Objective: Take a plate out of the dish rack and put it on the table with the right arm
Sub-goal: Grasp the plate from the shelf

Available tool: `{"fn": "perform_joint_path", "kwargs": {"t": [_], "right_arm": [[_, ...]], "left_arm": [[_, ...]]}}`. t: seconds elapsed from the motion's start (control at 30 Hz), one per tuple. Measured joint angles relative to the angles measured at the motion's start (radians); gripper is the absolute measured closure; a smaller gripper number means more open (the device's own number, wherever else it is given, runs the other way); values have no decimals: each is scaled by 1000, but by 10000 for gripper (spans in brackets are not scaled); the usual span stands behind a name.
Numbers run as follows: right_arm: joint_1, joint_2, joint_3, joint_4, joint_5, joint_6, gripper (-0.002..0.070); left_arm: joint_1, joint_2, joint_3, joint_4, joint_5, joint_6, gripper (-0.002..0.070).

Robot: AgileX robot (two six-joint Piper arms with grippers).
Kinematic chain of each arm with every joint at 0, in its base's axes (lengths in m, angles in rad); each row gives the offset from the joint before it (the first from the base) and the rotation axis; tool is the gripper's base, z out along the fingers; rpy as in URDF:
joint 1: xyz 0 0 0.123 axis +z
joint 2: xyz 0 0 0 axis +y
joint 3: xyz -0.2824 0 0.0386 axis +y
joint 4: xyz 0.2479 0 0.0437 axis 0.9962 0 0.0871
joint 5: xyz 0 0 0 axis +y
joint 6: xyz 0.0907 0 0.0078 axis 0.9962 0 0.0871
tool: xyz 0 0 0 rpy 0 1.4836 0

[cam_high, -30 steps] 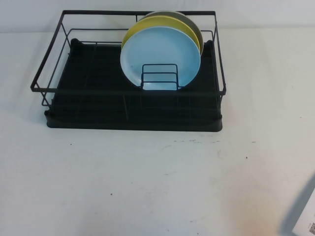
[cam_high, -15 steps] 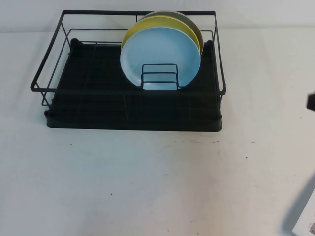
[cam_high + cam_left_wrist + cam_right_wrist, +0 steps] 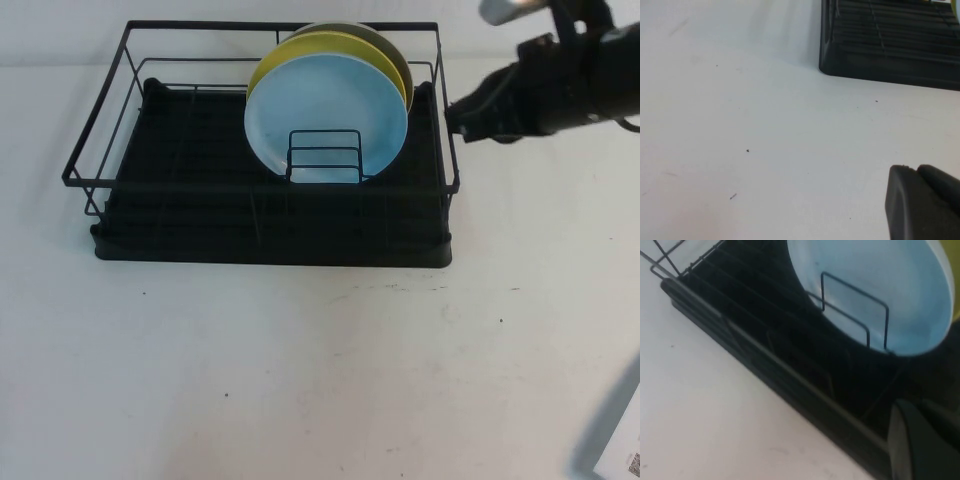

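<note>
The light-blue plate point(image 3: 325, 115) stands upright in the small wire holder point(image 3: 323, 155) inside the black dish rack point(image 3: 200, 215), foremost of three plates. My right arm reaches in from the right, and its gripper point(image 3: 458, 118) hangs shut and empty just outside the rack's right rail, level with the plate. In the right wrist view the plate point(image 3: 875, 295) and the rack's edge point(image 3: 765, 370) fill the frame beyond the shut gripper point(image 3: 917, 407). My left gripper point(image 3: 914, 172) hovers shut over the white table point(image 3: 740, 150), near a corner of the rack point(image 3: 890, 55).
A yellow plate point(image 3: 300, 48) and an olive-grey plate point(image 3: 395, 55) stand behind the blue one. The white table point(image 3: 300, 370) stretches in front of the rack. A grey and white object point(image 3: 612, 430) pokes in at the front right corner.
My right arm has swung into the high view from the right edge and now sits beside the rack's right rail. The plates and rack have not moved.
</note>
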Motion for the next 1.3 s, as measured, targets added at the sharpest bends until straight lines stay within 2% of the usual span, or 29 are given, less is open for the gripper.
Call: {"fn": "perform_joint_path", "kwargs": {"t": [0.13, 0.3, 0.47, 0.57, 0.63, 0.97, 1.3], "right_arm": [[3, 105, -111, -2, 0, -113, 689], [25, 189, -200, -2, -17, -328, 633], [60, 269, -273, 0, -64, -490, 496], [70, 307, -309, 4, -96, -517, 410], [73, 330, -331, 4, -116, -527, 381], [73, 444, -429, 2, -170, -566, 360], [73, 453, -444, 2, -223, -591, 360]], "left_arm": [[0, 0, 0, 0, 0, 0, 679], [0, 0, 0, 0, 0, 0, 679], [0, 0, 0, 0, 0, 0, 679], [0, 0, 0, 0, 0, 0, 679], [0, 0, 0, 0, 0, 0, 679], [0, 0, 0, 0, 0, 0, 679], [0, 0, 0, 0, 0, 0, 679]]}}
